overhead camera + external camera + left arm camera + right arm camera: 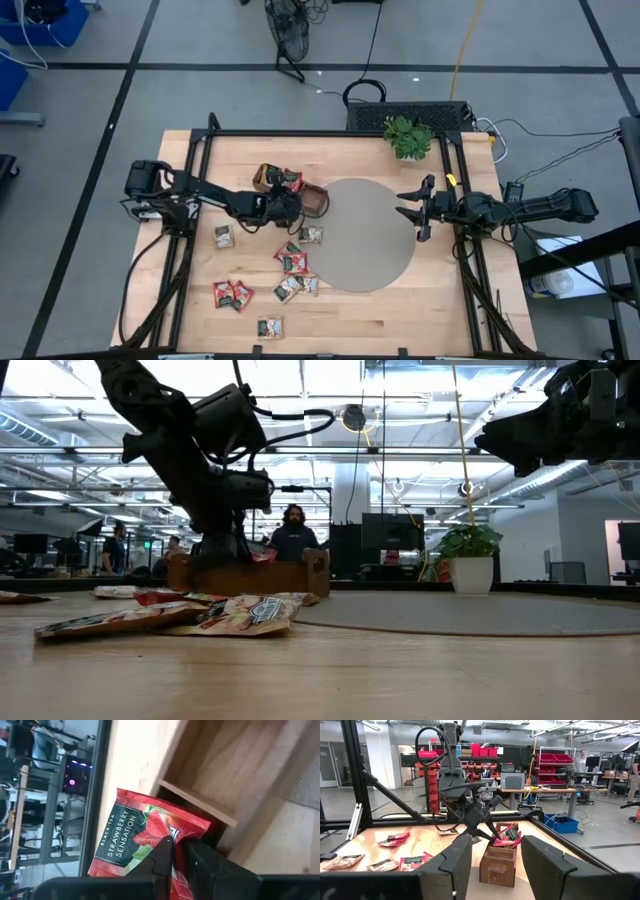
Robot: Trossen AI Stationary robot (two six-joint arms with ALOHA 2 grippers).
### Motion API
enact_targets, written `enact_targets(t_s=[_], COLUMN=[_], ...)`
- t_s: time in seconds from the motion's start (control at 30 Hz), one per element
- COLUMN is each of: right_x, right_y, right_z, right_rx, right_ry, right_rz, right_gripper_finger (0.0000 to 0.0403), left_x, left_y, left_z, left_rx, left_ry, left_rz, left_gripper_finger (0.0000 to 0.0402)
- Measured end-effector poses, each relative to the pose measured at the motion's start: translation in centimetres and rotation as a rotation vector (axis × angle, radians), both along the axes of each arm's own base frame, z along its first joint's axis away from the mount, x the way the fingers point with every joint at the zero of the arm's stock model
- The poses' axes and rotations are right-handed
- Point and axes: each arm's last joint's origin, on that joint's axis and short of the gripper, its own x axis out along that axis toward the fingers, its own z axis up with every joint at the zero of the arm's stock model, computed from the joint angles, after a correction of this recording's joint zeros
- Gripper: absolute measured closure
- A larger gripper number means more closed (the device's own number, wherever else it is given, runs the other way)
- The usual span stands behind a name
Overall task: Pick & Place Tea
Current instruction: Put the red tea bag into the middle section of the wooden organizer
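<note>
Touching left gripper [175, 857]: red sachet [132, 837]

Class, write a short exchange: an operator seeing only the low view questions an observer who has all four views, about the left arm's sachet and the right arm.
Operator: What is the left gripper carrying?
Observer: The left gripper pinches a red sachet labelled Strawberry Sensation.
Operator: Where is it relative to the tray?
Observer: The sachet's end sits at a compartment of the wooden tray that already holds red sachets.
Operator: And the right gripper?
Observer: The right gripper is open and empty, at the right edge of the round grey mat.
</note>
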Motion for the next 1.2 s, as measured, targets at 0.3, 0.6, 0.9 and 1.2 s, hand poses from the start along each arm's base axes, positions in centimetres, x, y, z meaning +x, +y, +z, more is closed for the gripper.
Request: enact_targets(t_s=[0.3,0.6,0.9,1.2], right_x=[0.0,0.0,0.0,0.0], right_y=[0.0,0.0,0.0,0.0], right_z=[0.0,0.0,0.0,0.0], right_rx=[0.000,0.000,0.000,0.000], right_ry=[0.000,0.000,0.000,0.000], right_rz=[0.000,0.000,0.000,0.000], right_gripper_finger=[0.0248,0.0248,0.0248,0.0248], left_x=[0.0,0.0,-0.1,-0.4], left_y=[0.0,0.0,-0.2,-0.8], left_z=[0.0,0.0,0.6,2.2], left_rx=[-0.017,-0.014,0.004,0.083], left_ry=[-0.029,-0.038,-0.069,-0.117], left_rz=[0.026,0.036,0.055,0.077], left_gripper_finger=[0.0345,0.0306,0.0196,0.0166])
